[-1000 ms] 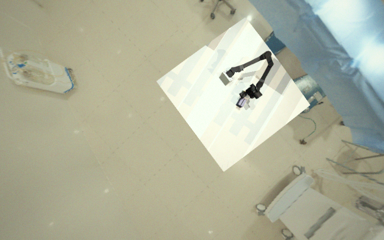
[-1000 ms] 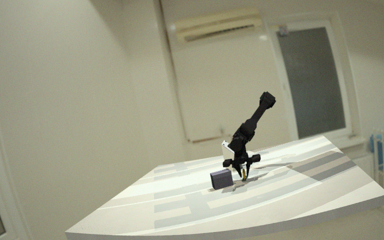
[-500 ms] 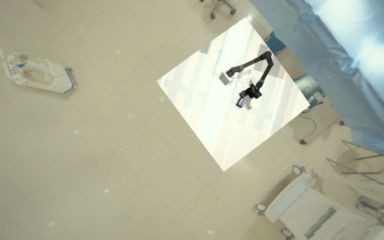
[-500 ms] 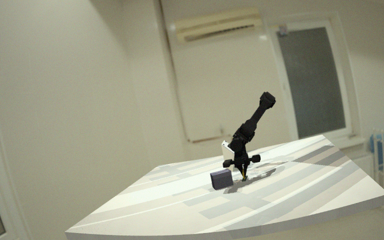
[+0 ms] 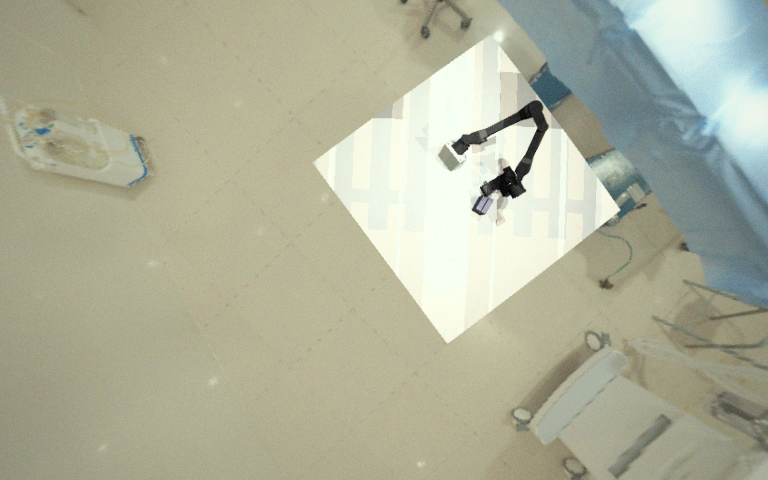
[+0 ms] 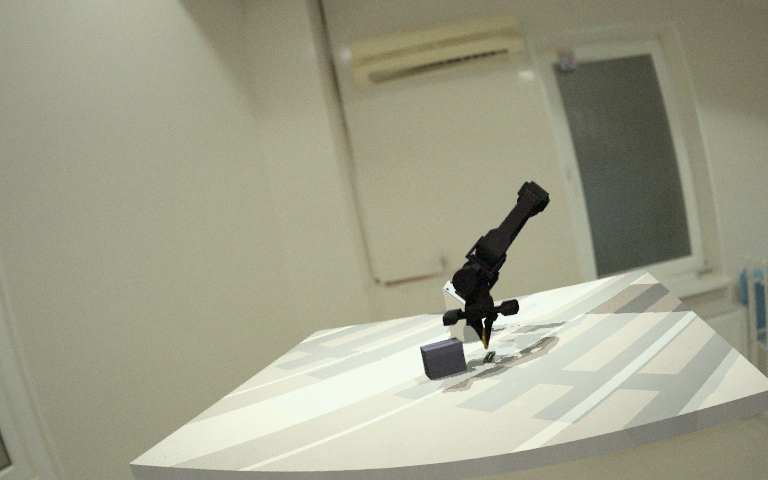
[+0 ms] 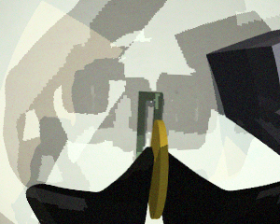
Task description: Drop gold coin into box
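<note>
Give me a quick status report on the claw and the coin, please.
Claw shut on coin, edge-on. Coin lifted above green holder. Grey box beside it, nothing between them.

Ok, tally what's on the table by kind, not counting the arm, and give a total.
Coin: 1, gripped
Holder: 1
Box: 1
Total: 3
</note>
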{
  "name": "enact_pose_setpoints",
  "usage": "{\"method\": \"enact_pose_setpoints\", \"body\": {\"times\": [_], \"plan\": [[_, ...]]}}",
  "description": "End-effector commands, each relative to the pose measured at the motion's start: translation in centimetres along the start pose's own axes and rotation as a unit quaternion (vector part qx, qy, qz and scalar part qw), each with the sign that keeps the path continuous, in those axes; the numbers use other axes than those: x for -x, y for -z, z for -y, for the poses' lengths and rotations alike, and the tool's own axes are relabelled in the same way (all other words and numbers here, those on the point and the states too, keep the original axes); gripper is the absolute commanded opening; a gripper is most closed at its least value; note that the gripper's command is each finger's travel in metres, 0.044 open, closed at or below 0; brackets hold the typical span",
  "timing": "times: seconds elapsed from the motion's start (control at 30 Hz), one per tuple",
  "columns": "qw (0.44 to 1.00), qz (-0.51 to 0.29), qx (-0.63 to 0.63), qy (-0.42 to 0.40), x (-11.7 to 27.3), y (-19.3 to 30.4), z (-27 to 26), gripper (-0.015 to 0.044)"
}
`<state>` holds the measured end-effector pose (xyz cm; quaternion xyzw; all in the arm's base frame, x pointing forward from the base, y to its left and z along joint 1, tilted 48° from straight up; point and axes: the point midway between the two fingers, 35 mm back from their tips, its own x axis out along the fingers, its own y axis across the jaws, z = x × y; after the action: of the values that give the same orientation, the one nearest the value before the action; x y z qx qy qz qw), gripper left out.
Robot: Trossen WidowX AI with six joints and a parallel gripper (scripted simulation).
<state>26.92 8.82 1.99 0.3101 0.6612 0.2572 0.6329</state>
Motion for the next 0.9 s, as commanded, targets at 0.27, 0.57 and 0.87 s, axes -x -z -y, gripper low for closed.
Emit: {"method": "enact_pose_setpoints", "body": {"times": [0.27, 0.57, 0.87], "plan": [[1.000, 0.000, 0.003, 0.004, 2.9, -0.1, 0.1, 0.0000], [1.000, -0.001, 0.003, 0.002, 5.2, 0.0, 0.0, 0.0000], [1.000, -0.001, 0.001, 0.000, 6.8, 0.3, -0.1, 0.0000]]}}
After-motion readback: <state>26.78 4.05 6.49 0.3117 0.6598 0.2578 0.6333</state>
